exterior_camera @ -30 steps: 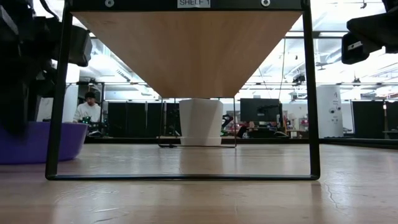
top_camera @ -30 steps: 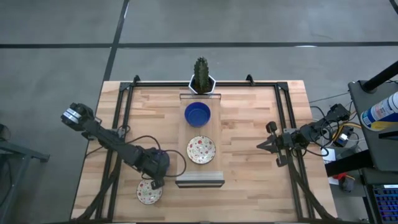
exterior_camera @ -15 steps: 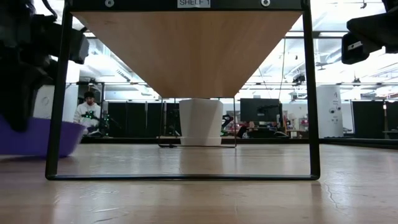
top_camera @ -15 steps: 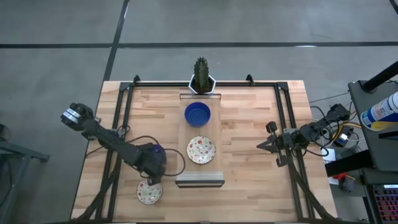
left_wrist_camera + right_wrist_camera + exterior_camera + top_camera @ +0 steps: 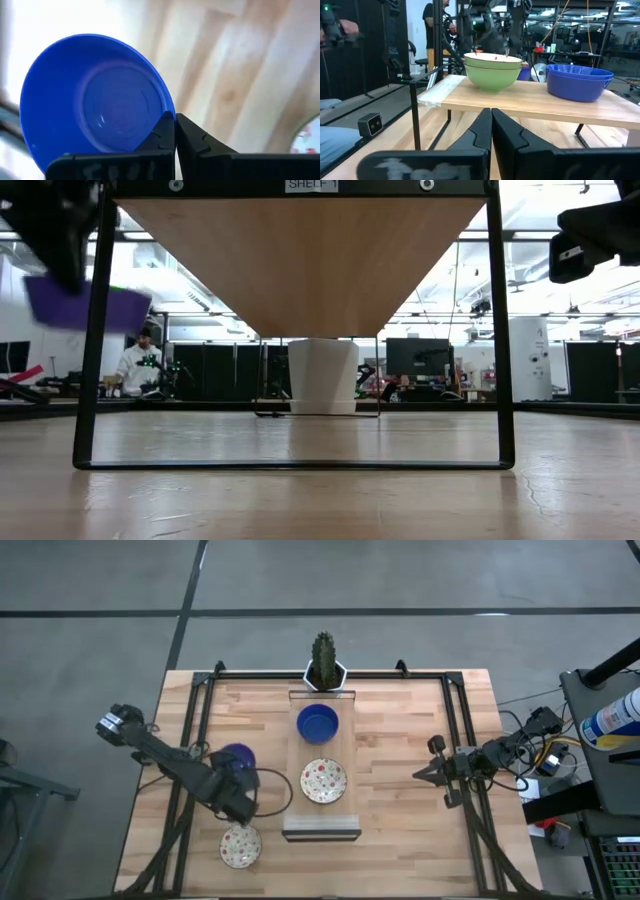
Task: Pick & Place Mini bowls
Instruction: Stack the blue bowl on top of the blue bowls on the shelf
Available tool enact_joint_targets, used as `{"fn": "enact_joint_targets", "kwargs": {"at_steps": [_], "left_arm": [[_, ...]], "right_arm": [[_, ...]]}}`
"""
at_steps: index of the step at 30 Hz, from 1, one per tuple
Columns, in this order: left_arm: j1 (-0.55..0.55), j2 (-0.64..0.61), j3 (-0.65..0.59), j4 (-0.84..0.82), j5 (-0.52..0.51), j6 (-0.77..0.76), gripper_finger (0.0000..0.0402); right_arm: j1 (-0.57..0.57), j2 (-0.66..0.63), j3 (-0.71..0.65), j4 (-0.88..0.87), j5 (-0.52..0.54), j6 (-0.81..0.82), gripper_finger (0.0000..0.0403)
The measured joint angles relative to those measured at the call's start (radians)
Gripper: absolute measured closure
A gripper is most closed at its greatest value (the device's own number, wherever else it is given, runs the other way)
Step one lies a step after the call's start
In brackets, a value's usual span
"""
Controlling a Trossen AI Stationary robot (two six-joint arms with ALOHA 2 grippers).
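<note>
Grey concrete floor (image 5: 420,575) surrounds the wooden table (image 5: 400,730).

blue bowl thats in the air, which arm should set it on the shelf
Left. The left gripper already grips the blue bowl by its rim, beside the shelf. The right gripper is empty.

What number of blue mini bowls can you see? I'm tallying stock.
3: two nested blue bowls sit on the shelf near the cactus pot; the other blue bowl is gripped by the left pincer, lifted above the table. More may be hidden.
</note>
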State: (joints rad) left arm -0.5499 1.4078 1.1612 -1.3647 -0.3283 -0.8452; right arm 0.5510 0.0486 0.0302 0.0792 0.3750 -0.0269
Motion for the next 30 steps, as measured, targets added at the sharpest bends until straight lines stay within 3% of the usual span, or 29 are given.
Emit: {"fn": "enact_joint_targets", "kwargs": {"at_steps": [7, 15, 22, 30], "left_arm": [[0.029, -0.051, 0.141, -0.113, -0.139, 0.054, 0.0401], [0.14, -0.058, 0.292, -0.077, -0.173, 0.275, 0.0401], [0.251, -0.056, 0.376, 0.06, -0.171, 0.518, 0.0401], [0.339, -0.056, 0.412, 0.372, -0.156, 0.874, 0.0401]], "right_arm": [[0.0, 0.0, 0.0, 0.0, 0.0, 0.0, 0.0394], [0.0, 0.0, 0.0, 0.0, 0.0, 0.0, 0.0394], [0.0, 0.0, 0.0, 0.0, 0.0, 0.0, 0.0394], [0.0, 0.0, 0.0, 0.0, 0.0, 0.0, 0.0394]]}}
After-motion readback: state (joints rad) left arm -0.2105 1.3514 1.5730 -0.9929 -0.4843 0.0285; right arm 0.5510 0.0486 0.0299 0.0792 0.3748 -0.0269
